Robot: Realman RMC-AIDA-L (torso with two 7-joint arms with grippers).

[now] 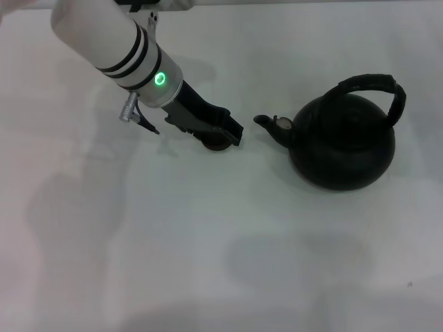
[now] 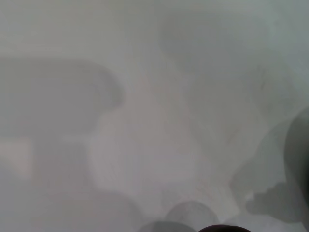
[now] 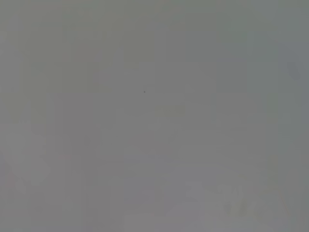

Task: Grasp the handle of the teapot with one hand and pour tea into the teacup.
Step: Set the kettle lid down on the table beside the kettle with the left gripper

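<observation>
**Left gripper covers the teacup; teapot stands alone to the right**

On the white table [image 1: 208, 242] the left arm, the one with the green ring light [image 1: 160, 79], reaches in from the upper left of the head view. Its black left gripper [image 1: 225, 135] sits low over the teacup [image 1: 217, 144], and only a thin dark-brown crescent of the cup shows beneath the fingers. The rest of the cup is hidden, so I cannot tell whether the fingers are clamped on its rim or merely lying over it.

The teapot [image 1: 342, 145] stands upright, well apart from the gripper, its short spout [image 1: 271, 125] pointing toward the cup with a clear gap of table between them. The handle [image 1: 377, 86] arches over the lid — nothing touches it.

The left wrist view is mostly pale table and soft shadows; a dark rounded edge [image 2: 222, 228] is cut off at the frame's border, too little to identify, and a dark blurred mass [image 2: 299, 159] intrudes from one side.

The right gripper appears nowhere — the right wrist view gives only a flat grey field.
</observation>
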